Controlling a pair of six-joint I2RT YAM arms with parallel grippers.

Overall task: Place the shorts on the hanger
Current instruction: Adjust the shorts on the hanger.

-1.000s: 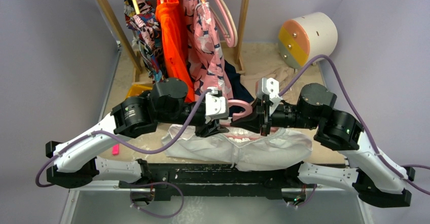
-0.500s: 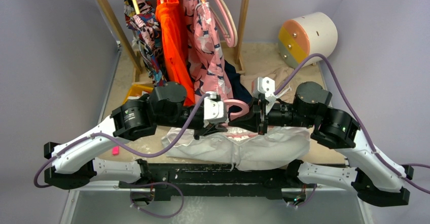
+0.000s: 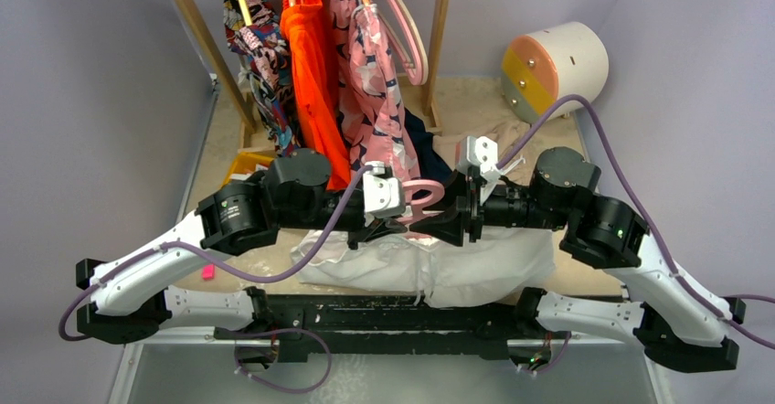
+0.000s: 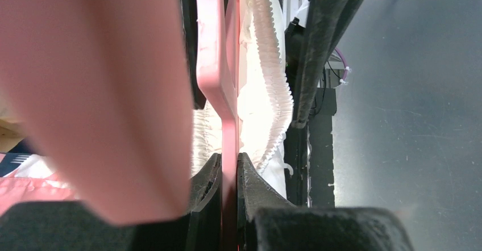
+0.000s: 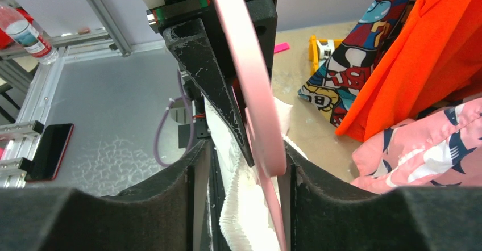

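Note:
The white shorts [image 3: 457, 271] lie bunched along the table's near edge under both wrists. The pink hanger [image 3: 422, 194] stands above them with its hook up, its arms down at the gathered waistband. My left gripper [image 3: 388, 230] is shut on the hanger's slim arm [image 4: 229, 149], with the ruffled waistband [image 4: 267, 92] just beside it. My right gripper [image 3: 450, 226] faces it from the right and is open. In the right wrist view the hanger [image 5: 250, 80] and the waistband [image 5: 239, 205] pass loosely between the spread fingers [image 5: 193, 200].
A wooden rack [image 3: 439, 29] at the back holds a patterned garment [image 3: 260, 47], an orange one [image 3: 311, 66] and a pink navy-patterned one [image 3: 375, 93]. A tan garment [image 3: 484, 134] and a white drum [image 3: 553, 66] sit back right. A phone [image 5: 51, 151] lies beyond the table.
My right gripper has opened and let go of the hanger. My left gripper closed onto the hanger's arm, and the hook has shifted slightly left and up.

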